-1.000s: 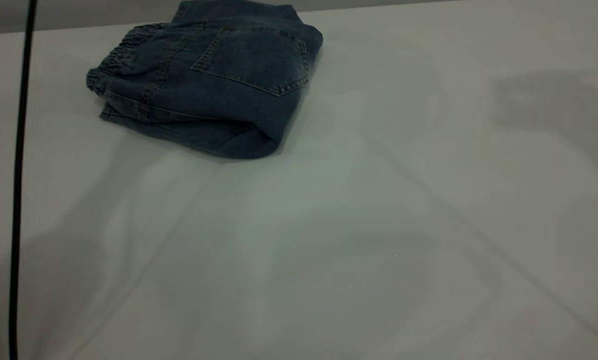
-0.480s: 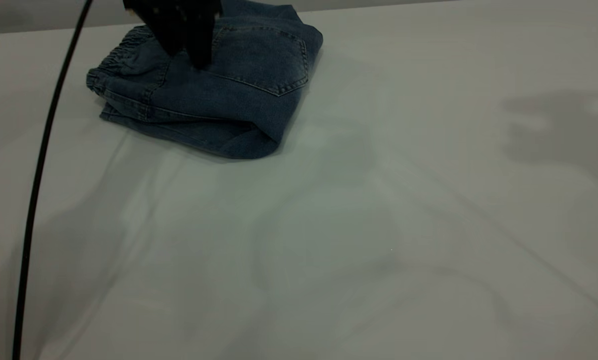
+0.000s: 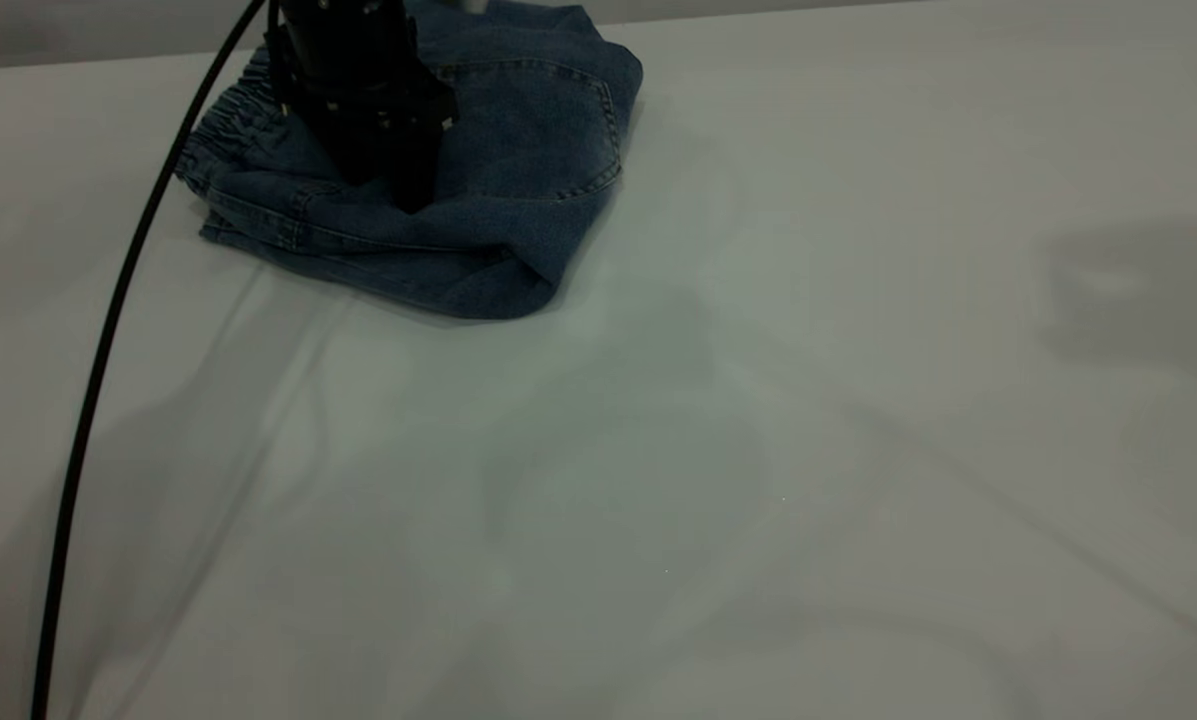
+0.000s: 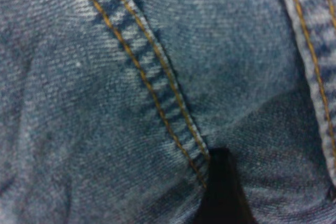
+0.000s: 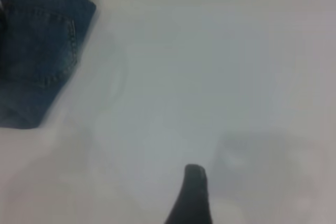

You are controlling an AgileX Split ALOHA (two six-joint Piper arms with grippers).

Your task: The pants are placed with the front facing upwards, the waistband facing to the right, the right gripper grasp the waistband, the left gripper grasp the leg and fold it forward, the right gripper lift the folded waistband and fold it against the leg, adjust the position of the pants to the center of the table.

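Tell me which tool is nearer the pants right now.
Left. The left tool is down on top of the folded pants, its tip against the denim beside a stitched seam. The right tool is off over bare table, with the pants well away from it.

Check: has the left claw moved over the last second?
Yes. The left claw was out of view, then came in at the table's far edge and has descended toward the camera onto the folded pants.
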